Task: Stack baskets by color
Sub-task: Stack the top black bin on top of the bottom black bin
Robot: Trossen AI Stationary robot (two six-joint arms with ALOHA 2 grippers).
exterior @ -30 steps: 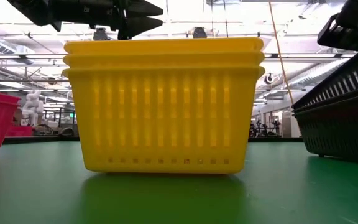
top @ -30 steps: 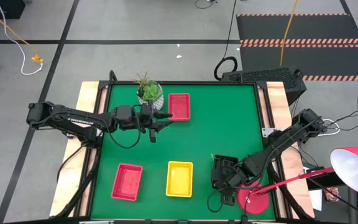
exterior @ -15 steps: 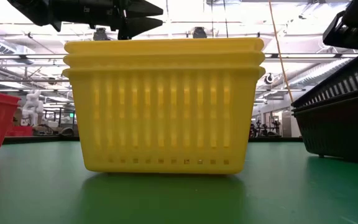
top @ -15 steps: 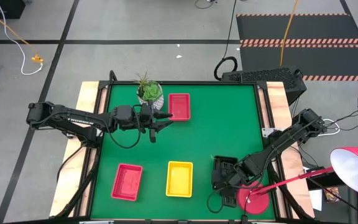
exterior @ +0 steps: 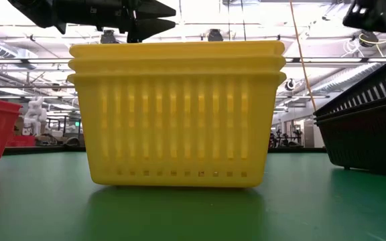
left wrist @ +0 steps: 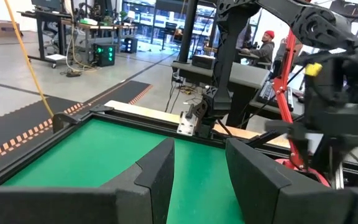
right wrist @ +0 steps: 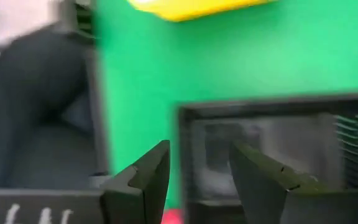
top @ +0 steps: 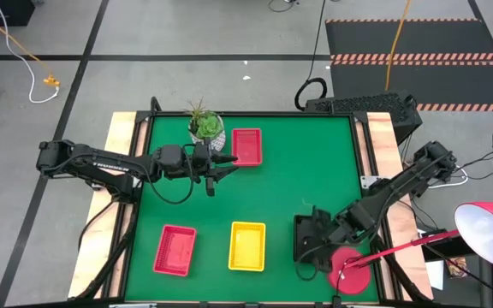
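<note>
Three yellow baskets [exterior: 176, 114], nested one in another, stand near the table's front edge [top: 247, 245]. To their right rests a stack of black baskets [top: 305, 233], also in the low view [exterior: 367, 127]. One red basket [top: 175, 250] sits at the front left and another [top: 246, 146] at the far middle. My right gripper [right wrist: 197, 155] hangs open just above the black stack [right wrist: 278, 143], pointing steeply down, with nothing in it. My left gripper [left wrist: 197, 155] is open and level in the air beside the far red basket [top: 227, 162].
A white plant pot [top: 206, 127] stands at the far edge beside my left gripper. A red lamp base [top: 349, 275] and its arm sit at the front right corner, close to the black stack. Bare green mat [top: 315, 171] lies in the middle.
My right gripper has risen and drawn back a little toward the table's right edge, away from the black baskets, which stay on the table. In the low view it has climbed toward the picture's top.
</note>
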